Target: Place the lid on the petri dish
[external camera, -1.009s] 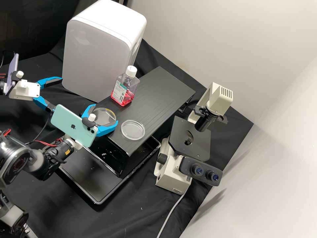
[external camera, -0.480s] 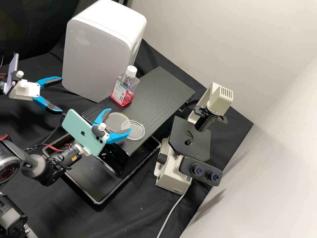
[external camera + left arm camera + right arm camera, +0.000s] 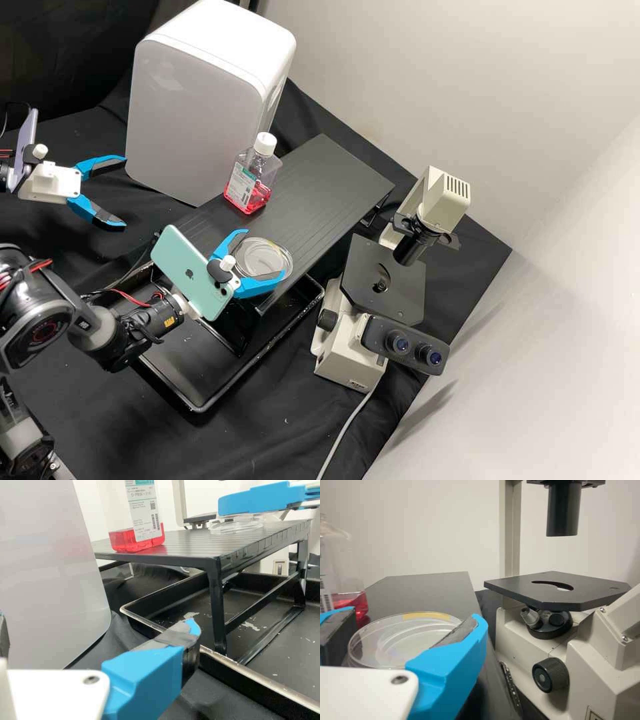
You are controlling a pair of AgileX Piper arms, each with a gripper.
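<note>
right gripper (image 3: 266, 255) clamped on lid (image 3: 400, 640), lid over petri dish (image 3: 235, 530)

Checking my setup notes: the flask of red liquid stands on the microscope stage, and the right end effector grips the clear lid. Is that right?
Not quite: the flask of red liquid stands on the black raised shelf, as the high view shows. The right end effector does grip the clear lid.
</note>
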